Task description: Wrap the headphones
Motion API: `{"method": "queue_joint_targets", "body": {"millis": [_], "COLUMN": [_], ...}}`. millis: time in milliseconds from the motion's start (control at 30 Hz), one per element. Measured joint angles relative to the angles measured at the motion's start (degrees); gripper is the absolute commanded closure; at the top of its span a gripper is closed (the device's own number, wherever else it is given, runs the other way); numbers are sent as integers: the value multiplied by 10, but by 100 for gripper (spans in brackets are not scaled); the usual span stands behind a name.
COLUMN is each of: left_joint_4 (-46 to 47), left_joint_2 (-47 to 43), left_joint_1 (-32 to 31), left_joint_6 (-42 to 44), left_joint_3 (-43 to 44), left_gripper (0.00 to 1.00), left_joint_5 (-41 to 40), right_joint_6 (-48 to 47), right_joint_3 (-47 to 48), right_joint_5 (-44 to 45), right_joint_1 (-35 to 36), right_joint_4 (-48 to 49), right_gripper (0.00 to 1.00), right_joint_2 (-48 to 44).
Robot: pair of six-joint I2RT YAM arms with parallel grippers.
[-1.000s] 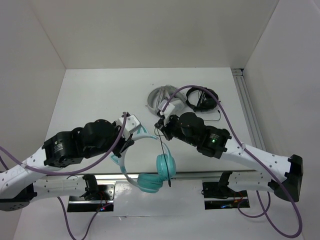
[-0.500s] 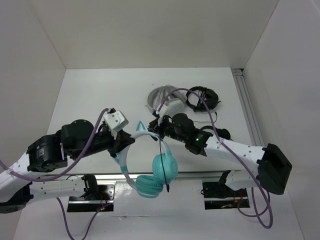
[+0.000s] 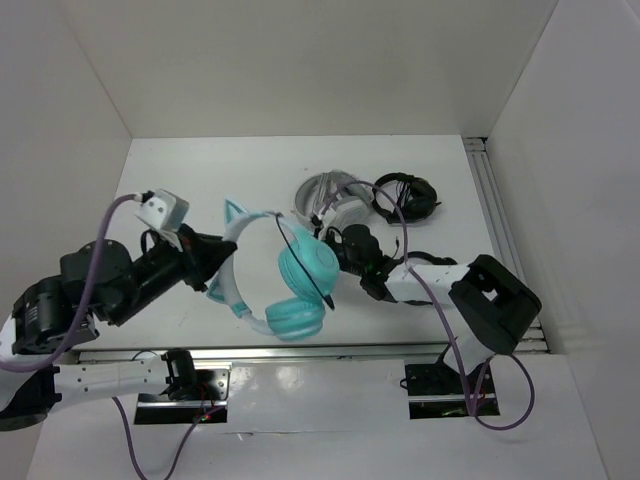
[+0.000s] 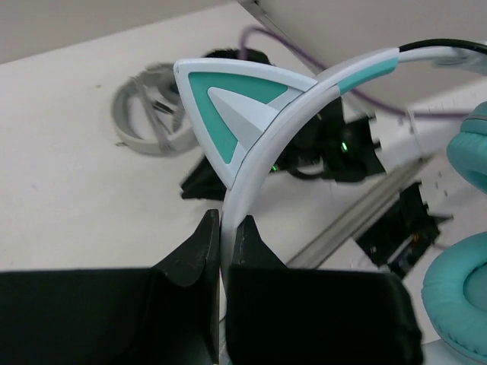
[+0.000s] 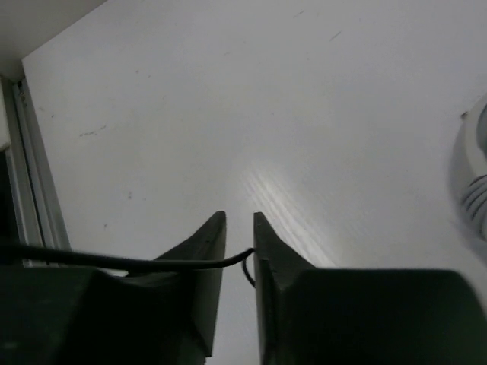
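The teal headphones [image 3: 297,290] hang in the air above the table's near middle, ear cups low, the pale blue headband [image 3: 228,285] with its cat ears [image 3: 236,211] to the left. My left gripper [image 3: 213,262] is shut on the headband [image 4: 304,99] just below one cat ear [image 4: 228,103]. The thin black cable [image 3: 305,265] runs slantwise across the upper ear cup. My right gripper [image 3: 337,255] is beside that cup. In the right wrist view its fingers [image 5: 240,217] stand almost together with the cable [image 5: 114,262] loose between them.
White-grey headphones [image 3: 325,200] and black headphones [image 3: 405,197] lie at the back of the table, behind my right gripper. An aluminium rail [image 3: 497,215] runs along the right edge. White walls close in the left, back and right sides.
My left arm has pulled back to the left, carrying and turning the headphones with it. My right gripper has followed left. The cable, which dangled straight down, now lies across the ear cup.
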Motion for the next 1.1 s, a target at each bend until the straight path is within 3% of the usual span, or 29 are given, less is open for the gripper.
{"method": "queue_joint_targets", "body": {"millis": [67, 100, 300, 533, 667, 800, 933, 1100], "left_joint_4": [3, 4, -32, -99, -134, -152, -163, -157], "left_joint_2": [-5, -6, 37, 78, 87, 107, 143, 177], "left_joint_1": [0, 0, 0, 6, 50, 135, 206, 234], "left_joint_6": [-16, -23, -98, -207, -244, -266, -263, -246], "left_joint_3": [12, 18, 61, 55, 44, 23, 9, -26], "left_gripper": [100, 100, 100, 100, 100, 100, 100, 100], "left_joint_5": [-53, -78, -250, -395, -419, -400, -346, -296], "right_joint_6": [12, 18, 40, 36, 25, 15, 12, -2], "right_joint_3": [-31, -45, -106, -174, -162, -130, -76, -32], "right_joint_5": [-9, -11, -3, 115, 224, 316, 412, 494], "right_joint_1": [8, 14, 64, 237, 361, 471, 526, 572], "right_joint_4": [26, 37, 81, 57, -1, -62, -113, -181], "right_gripper": [98, 100, 100, 100, 100, 100, 100, 100], "right_joint_2": [1, 1, -28, -191, -252, -255, -221, -205]}}
